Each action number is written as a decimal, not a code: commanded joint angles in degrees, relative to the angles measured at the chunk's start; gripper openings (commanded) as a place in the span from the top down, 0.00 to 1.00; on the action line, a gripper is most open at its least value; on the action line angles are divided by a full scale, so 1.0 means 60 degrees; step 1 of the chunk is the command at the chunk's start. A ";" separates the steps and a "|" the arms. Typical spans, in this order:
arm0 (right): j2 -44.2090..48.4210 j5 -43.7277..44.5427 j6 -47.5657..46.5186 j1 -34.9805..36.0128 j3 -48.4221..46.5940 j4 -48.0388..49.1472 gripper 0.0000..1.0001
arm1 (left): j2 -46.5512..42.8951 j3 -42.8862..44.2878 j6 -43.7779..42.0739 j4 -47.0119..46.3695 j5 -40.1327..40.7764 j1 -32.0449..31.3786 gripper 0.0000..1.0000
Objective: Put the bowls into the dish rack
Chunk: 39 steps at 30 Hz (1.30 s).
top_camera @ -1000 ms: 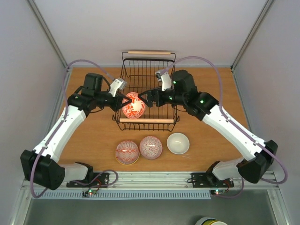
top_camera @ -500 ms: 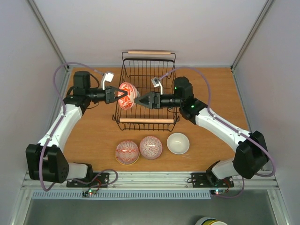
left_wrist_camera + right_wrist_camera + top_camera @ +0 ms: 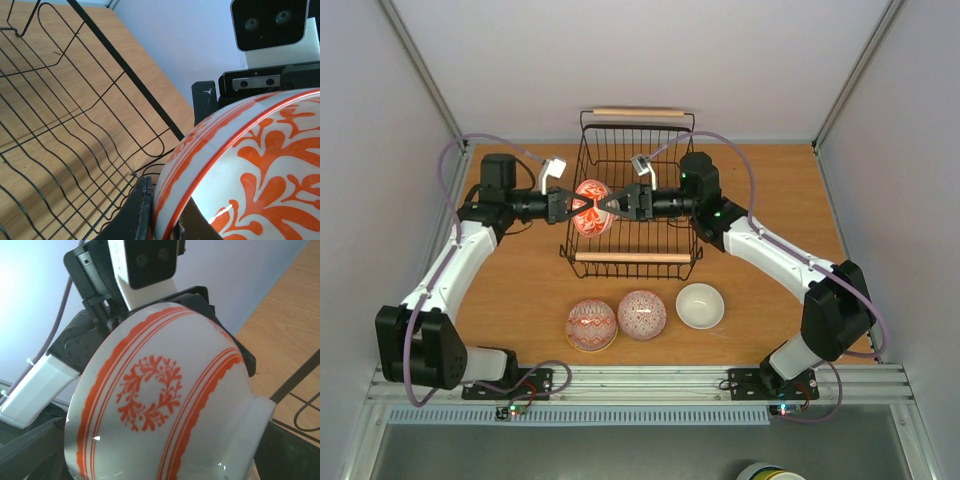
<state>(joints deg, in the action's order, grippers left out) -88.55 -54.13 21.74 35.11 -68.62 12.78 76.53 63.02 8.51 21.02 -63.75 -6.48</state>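
A white bowl (image 3: 590, 209) with red leaf patterns hangs on edge over the left part of the dish rack (image 3: 632, 257), a black wire basket with wooden handles. My left gripper (image 3: 576, 205) is shut on the bowl's rim (image 3: 200, 150), one finger (image 3: 136, 210) outside and one inside. From the right, my right gripper (image 3: 610, 203) stands open, and the bowl's underside (image 3: 165, 405) fills the gap between its spread fingers (image 3: 287, 455). Three more bowls sit on the table in front of the rack: two patterned pink ones (image 3: 591, 326) (image 3: 641, 314) and a white one (image 3: 700, 305).
The rack's wire wall (image 3: 125, 75) runs just below and left of the held bowl. The wooden table (image 3: 770, 190) lies on both sides of the rack, with grey walls at left and right. Cables loop from both arms.
The left gripper kept hold of the bowl to the left of the rack's middle, moving it only a little. The right gripper opened fully and moved left until its fingers straddle the bowl.
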 commanded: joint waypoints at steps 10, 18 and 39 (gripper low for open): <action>0.0028 0.0405 -0.1448 0.0341 -0.1279 -0.1794 0.98 | 0.0242 0.0645 -0.1064 0.1205 0.1002 -0.0622 1.00; -0.0308 0.4718 -0.4311 0.0323 -0.3781 -0.7402 0.99 | -0.0712 0.0680 -0.1313 0.1455 0.4922 -0.0736 0.01; -0.9077 1.5112 -0.8250 0.0161 -1.3261 -1.4136 0.99 | -0.2009 0.0006 -0.1711 0.1093 0.7505 -0.0729 0.01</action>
<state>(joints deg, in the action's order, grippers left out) -143.87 24.36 -21.58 36.34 -144.38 -72.10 64.23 63.35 -0.30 29.78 -18.74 -10.96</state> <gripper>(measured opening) 0.712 0.993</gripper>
